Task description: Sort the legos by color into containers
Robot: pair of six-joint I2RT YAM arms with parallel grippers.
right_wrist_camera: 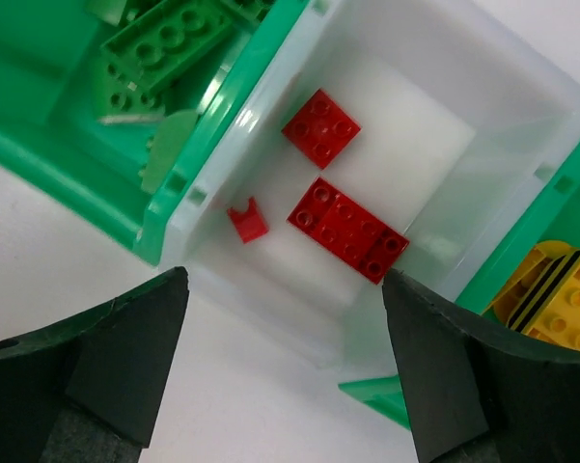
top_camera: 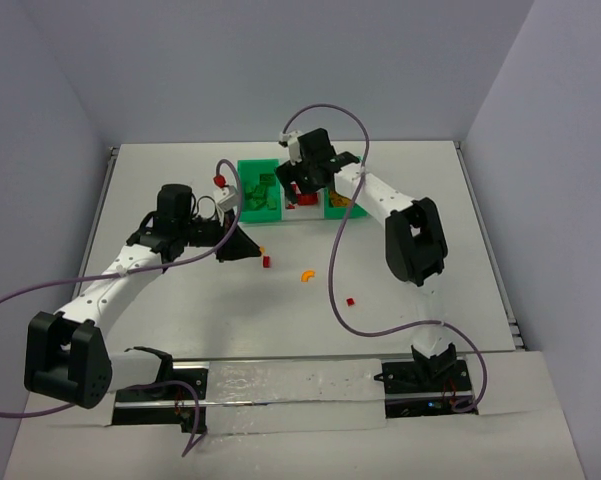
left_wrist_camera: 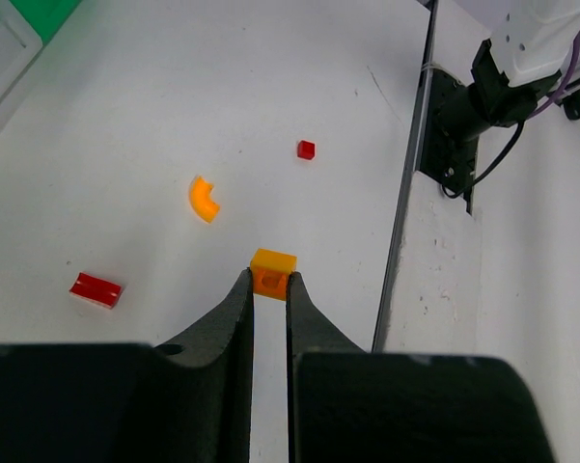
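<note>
My left gripper (top_camera: 252, 249) (left_wrist_camera: 270, 282) is shut on a small orange brick (left_wrist_camera: 272, 271) (top_camera: 261, 249), high over the table. On the table near it lie a red brick (left_wrist_camera: 96, 288) (top_camera: 267, 262), an orange half-ring piece (left_wrist_camera: 204, 198) (top_camera: 307, 274) and a tiny red bit (left_wrist_camera: 306, 149) (top_camera: 350, 300). My right gripper (top_camera: 302, 188) (right_wrist_camera: 285, 280) is open and empty above the near wall of the white middle bin (right_wrist_camera: 270, 289) (top_camera: 304, 210). That bin holds three red pieces (right_wrist_camera: 347, 230). The left green bin (right_wrist_camera: 68, 169) (top_camera: 242, 190) holds green bricks (right_wrist_camera: 164, 39). The right green bin (right_wrist_camera: 545, 207) (top_camera: 332, 213) holds yellow-orange bricks (right_wrist_camera: 560, 299).
A raised rim (top_camera: 485, 250) runs along the table's right edge. The right arm's base (left_wrist_camera: 463, 116) and purple cables (top_camera: 345, 300) lie beyond the loose pieces. The right arm's elbow (top_camera: 412, 240) stands right of the half-ring piece.
</note>
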